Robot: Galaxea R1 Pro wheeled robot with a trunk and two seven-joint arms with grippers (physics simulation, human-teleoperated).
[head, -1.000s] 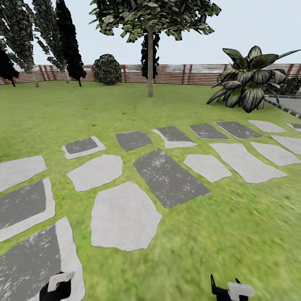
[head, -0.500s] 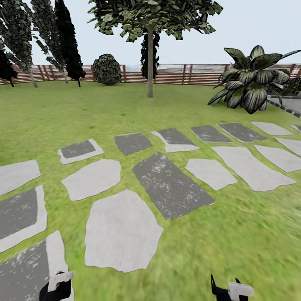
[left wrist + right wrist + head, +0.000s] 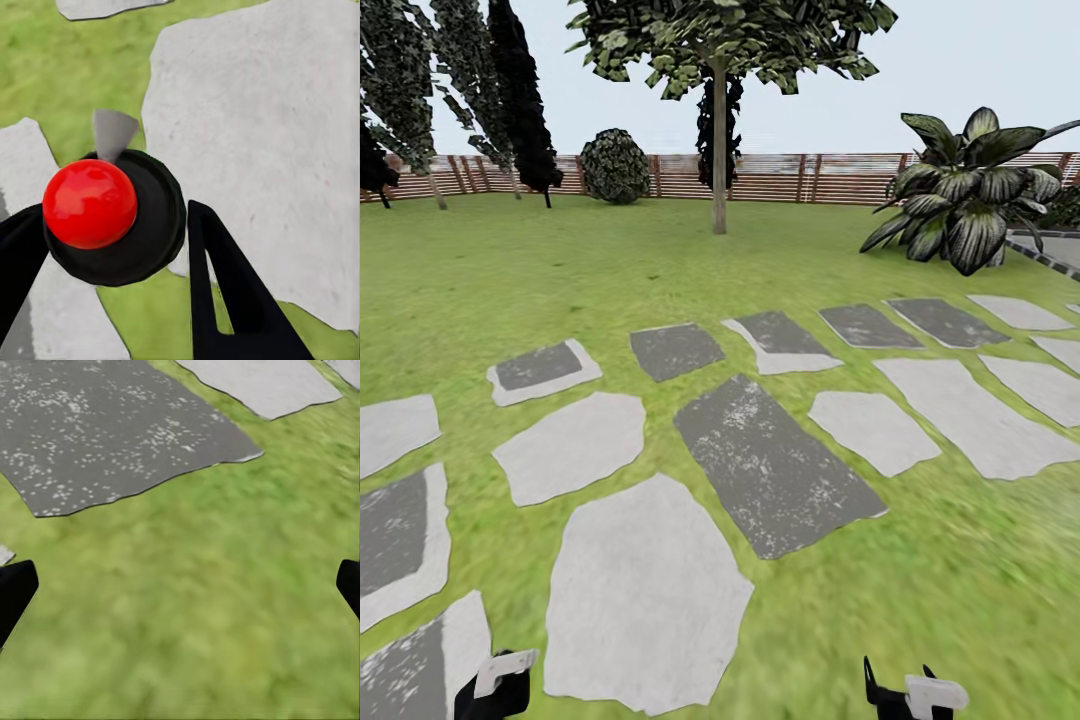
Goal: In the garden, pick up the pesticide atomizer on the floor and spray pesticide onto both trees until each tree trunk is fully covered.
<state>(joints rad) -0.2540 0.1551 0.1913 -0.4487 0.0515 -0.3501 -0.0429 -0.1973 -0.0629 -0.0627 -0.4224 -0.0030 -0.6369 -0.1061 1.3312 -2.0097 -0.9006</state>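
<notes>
In the left wrist view, the pesticide atomizer (image 3: pixel 90 204) shows from above: a red ball on a black round cap with a small grey nozzle. My left gripper (image 3: pixel 112 216) is shut on it, one black finger pressing on each side. In the head view that gripper (image 3: pixel 497 685) sits low at the frame's bottom left. My right gripper (image 3: pixel 180 585) is open over bare grass and shows at the bottom right (image 3: pixel 908 695). One tree (image 3: pixel 725 35) stands far ahead on the garden lawn (image 3: pixel 560 260), with its straight grey-tan tree trunk (image 3: pixel 719 160) in front of the fence.
Grey stepping stones (image 3: pixel 770 465) cross the grass just ahead. A large broad-leaved plant (image 3: pixel 965 195) stands at the right, a round shrub (image 3: pixel 613 165) and dark narrow cypresses (image 3: pixel 520 90) at the back left. A brown slatted fence (image 3: pixel 810 178) closes the far side.
The whole view has shifted: the stepping stones have slid closer and down the picture, so the camera has moved forward. Both grippers keep the same place in the picture.
</notes>
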